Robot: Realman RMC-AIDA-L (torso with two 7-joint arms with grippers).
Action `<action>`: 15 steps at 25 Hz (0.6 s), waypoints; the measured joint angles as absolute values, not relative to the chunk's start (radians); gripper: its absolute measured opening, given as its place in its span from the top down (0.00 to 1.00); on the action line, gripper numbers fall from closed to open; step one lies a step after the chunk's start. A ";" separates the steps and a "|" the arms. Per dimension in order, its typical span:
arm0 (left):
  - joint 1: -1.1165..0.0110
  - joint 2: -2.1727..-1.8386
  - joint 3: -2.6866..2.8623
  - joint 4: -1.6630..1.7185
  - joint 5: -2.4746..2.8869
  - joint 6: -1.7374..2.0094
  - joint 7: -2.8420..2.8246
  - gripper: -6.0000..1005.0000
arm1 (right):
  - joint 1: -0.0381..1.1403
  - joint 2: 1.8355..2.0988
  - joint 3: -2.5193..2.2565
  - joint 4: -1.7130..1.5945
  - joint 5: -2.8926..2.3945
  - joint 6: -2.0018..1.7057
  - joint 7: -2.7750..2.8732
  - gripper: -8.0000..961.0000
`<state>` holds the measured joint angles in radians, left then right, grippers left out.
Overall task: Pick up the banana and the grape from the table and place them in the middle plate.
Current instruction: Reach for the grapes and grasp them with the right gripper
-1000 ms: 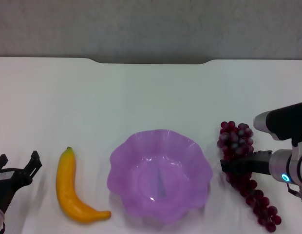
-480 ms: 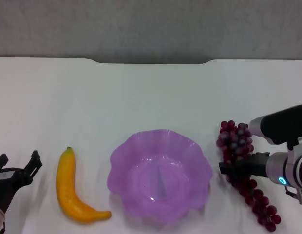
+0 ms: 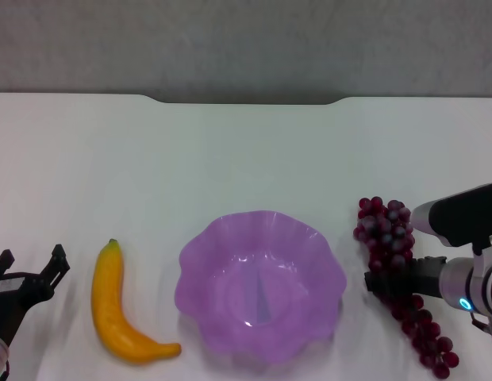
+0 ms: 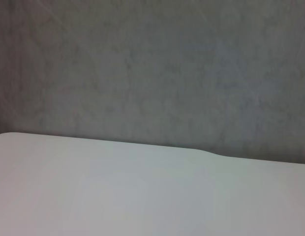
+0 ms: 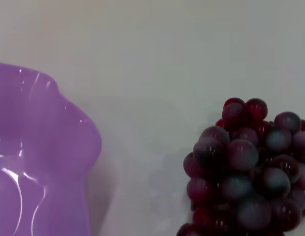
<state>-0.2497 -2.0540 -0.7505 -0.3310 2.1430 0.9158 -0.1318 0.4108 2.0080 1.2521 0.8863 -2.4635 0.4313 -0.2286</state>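
Note:
The yellow banana (image 3: 115, 309) lies on the white table (image 3: 230, 159), left of the purple scalloped middle plate (image 3: 230, 238), which holds nothing. The dark red grape (image 3: 385, 230) bunch lies right of the plate, running toward the near right. My right gripper (image 3: 381, 283) hangs across the middle of the bunch. In the right wrist view the grape (image 5: 246, 167) fills the lower right, with the plate's rim (image 5: 39, 147) apart from it. My left gripper (image 3: 32, 258) stands open at the near left, left of the banana, with nothing in it.
The table's notched far edge (image 3: 246, 101) meets a grey wall (image 3: 246, 40). The left wrist view shows only bare tabletop (image 4: 142, 191) and that wall (image 4: 152, 73).
My right gripper has shifted slightly nearer and to the right along the grape bunch. The left arm, banana and plate have not moved.

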 joint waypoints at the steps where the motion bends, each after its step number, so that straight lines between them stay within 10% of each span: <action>1: -0.250 -2.054 -0.750 -0.331 2.143 0.916 -0.132 0.11 | 0.410 2.008 1.250 0.887 -2.464 0.426 -0.229 0.18; 15: -0.247 -2.054 -0.752 -0.327 2.143 0.916 -0.134 0.11 | 0.399 2.008 1.252 0.884 -2.472 0.412 -0.229 0.32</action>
